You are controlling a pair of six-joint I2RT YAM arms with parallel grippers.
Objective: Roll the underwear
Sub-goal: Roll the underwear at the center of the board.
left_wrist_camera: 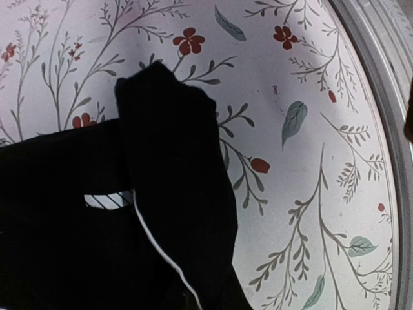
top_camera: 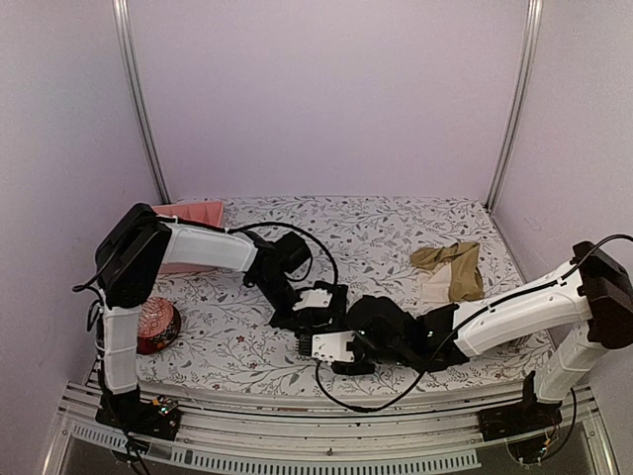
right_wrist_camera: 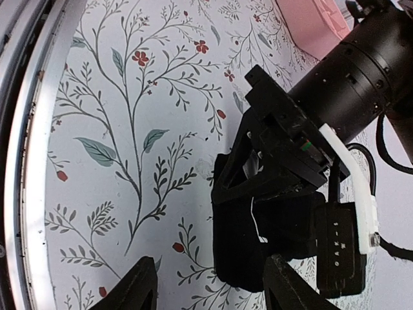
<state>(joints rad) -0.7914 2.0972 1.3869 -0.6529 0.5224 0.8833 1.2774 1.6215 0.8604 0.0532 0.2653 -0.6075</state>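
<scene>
Right wrist view: left hand (right_wrist_camera: 242,194) clamped on the black underwear (right_wrist_camera: 258,248), right hand (right_wrist_camera: 210,290) apart and empty; it should probably grab low and roll tight.

Underwear: two pieces. Black underwear (left_wrist_camera: 174,194) near centre, tan underwear (top_camera: 453,269) far right.
Robot arms: two. Left arm (top_camera: 208,247), right arm (top_camera: 514,312).
Pink item (top_camera: 193,213): one, far left.
Red round container (top_camera: 156,325): one, near left.
</scene>
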